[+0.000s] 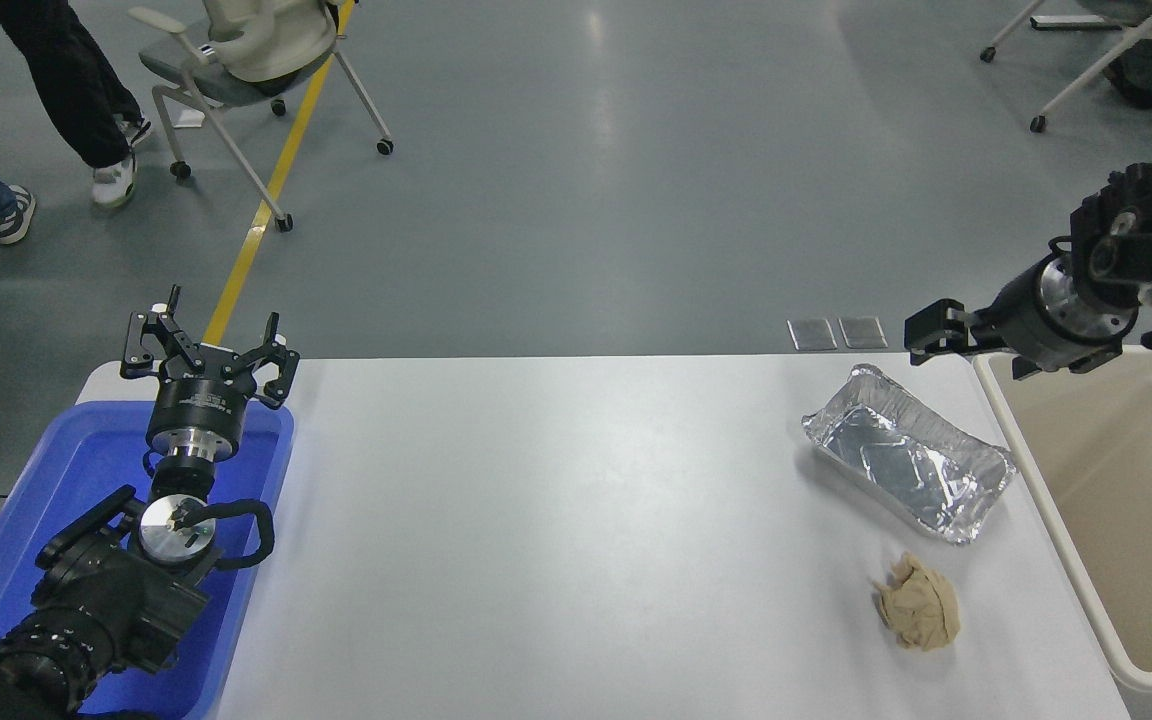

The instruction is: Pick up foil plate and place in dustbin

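The foil plate (908, 466) sits flat on the white table (556, 520), near the right edge, its long side running diagonally, and nothing is touching it. Just beside it to the right is the big cream dustbin (1116, 520), mouth wide open; near it on the table, closer to the robot, lies a crumpled tan paper ball (918, 602). The right gripper (966, 335) hangs up at the far right, above the far corner of the bin and well apart from the plate, and it carries nothing; I can make out one finger poking left, but from here I cannot tell how wide its jaws stand. So the pick is not yet made, as I read it. To do it well, I'd say come down over the plate's rolled rim with one finger inside and one outside the ribbed wall, at the middle of a long side rather than a rounded corner, and close gently, because thin foil like that will likely buckle or slip. Stay off the paper ball, lift clear of the bin's thick rim, then let go over the middle. The left gripper (206, 352) is parked over the blue bin (46, 500) at the lower left, fingers spread, empty.
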You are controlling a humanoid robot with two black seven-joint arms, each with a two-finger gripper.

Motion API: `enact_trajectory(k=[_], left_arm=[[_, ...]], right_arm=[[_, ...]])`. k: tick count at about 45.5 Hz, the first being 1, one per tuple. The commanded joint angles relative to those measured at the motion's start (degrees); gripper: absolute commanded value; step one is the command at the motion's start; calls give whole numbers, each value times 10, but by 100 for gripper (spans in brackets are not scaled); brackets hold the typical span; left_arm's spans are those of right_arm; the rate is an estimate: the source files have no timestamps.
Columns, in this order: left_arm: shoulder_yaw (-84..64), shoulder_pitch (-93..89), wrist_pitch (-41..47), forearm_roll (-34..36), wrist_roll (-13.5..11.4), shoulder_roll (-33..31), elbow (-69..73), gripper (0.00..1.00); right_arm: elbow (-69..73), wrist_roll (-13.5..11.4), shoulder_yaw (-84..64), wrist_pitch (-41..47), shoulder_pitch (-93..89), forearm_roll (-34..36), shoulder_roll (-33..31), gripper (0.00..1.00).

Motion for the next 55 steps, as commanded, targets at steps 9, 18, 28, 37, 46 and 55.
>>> enact_trajectory(k=[9,18,28,37,46,55], left_arm=[[0,0,0,0,0,0,0,99],[0,0,0,0,0,0,0,99],[0,0,0,0,0,0,1,99],[0,0,0,0,0,0,1,99],[0,0,0,0,0,0,1,99],[0,0,0,0,0,0,0,99]], right_arm=[[-74,-5,5,-89,-113,83,-45,100],[-74,-5,16,-141,-156,117,-43,100],[-73,-5,85,-178,-213,125,-43,100],[-72,-5,117,-206,-252,125,-38,100],[-74,-4,153,-222,-288,120,-36,100],[-77,-1,188,-245,-319,120,-22,100]])
